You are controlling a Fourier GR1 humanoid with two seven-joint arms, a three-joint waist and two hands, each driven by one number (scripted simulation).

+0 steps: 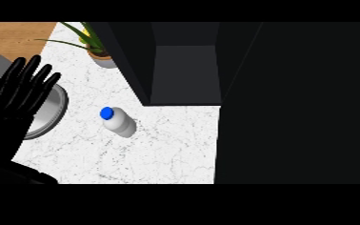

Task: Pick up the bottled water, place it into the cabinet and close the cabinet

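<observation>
You see the left hand (25, 93) spread open at left edge, bottled water (118, 120) untouched near the open cabinet (184, 71).

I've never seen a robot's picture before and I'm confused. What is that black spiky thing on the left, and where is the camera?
The camera sits in the robot's head and looks steeply down at a white counter. The black shape is the robot's left hand, open with fingers up, resting and holding nothing. Its right hand does not show. On the counter sits a water bottle with a blue cap, untouched. Beside the hand is a round grey metal thing, partly hidden. At the back is a potted plant. The dark box is an open cabinet, where the bottle should go. The dark panel at the right may be its door, but I cannot be sure.
</observation>
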